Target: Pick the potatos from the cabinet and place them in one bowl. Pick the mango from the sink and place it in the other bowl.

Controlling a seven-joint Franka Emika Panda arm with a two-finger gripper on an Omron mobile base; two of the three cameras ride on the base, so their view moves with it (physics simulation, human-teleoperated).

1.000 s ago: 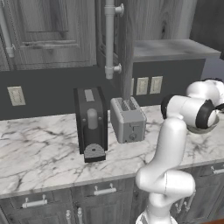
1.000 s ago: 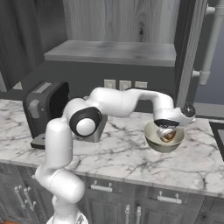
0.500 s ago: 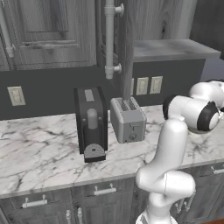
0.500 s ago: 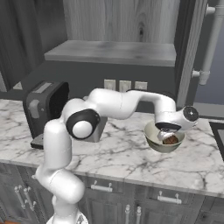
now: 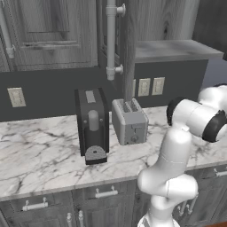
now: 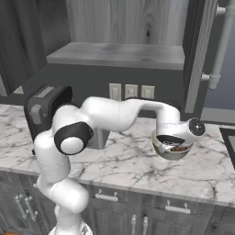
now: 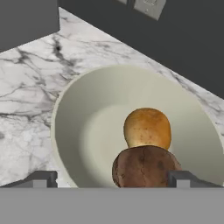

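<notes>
In the hand view the gripper [image 7: 112, 179] hung directly over the pale bowl [image 7: 87, 127] with its fingertips [image 7: 41, 178] spread wide at the bottom edge, released and touching nothing. Two potatos lay inside the bowl: a lighter orange-brown potato [image 7: 147, 128] near the centre, and a darker brown potato [image 7: 142, 168] at 6 o'clock of it, the two touching. In the right base view the same bowl [image 6: 160, 149] sat on the marble bench [image 6: 128, 165] with the hand low over its rim.

The potato step looked complete, or nearly so, judging by both lumps resting in the bowl. The open cabinet shelf [image 6: 119, 54] showed no further potatos from this angle.

The next move, as I judge it, called for lifting the hand straight clear of the rim, then driving toward the sink for the mango.
</notes>
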